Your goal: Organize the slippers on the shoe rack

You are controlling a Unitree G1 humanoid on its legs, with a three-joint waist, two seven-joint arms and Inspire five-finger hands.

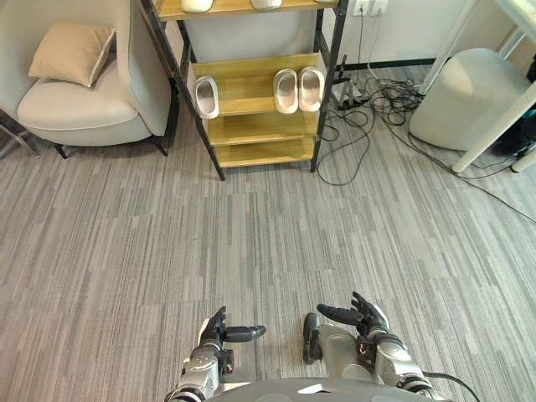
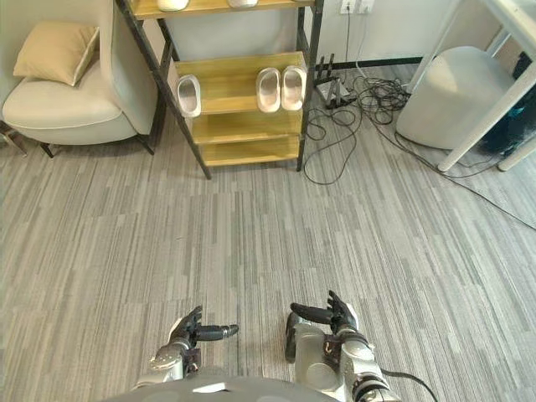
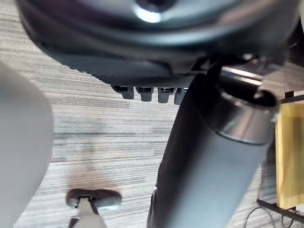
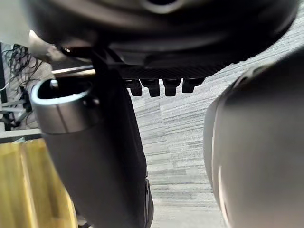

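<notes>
A wooden shoe rack (image 1: 251, 126) with a black frame stands at the far side of the carpet. On its middle shelf lies a single white slipper (image 1: 206, 95) at the left and a pair of white slippers (image 1: 298, 89) side by side at the right. More pale slippers (image 1: 197, 4) peek in on the top shelf. My left hand (image 1: 219, 333) and right hand (image 1: 356, 316) hover low near me, far from the rack, both open and holding nothing. Straight fingers (image 3: 142, 92) show in the left wrist view, and likewise the fingers (image 4: 161, 86) in the right wrist view.
A beige armchair (image 1: 79, 105) with a cushion (image 1: 71, 52) stands left of the rack. Black cables (image 1: 360, 109) sprawl on the floor to its right. A grey pouf (image 1: 465, 96) and a white table leg (image 1: 494, 126) sit at the far right.
</notes>
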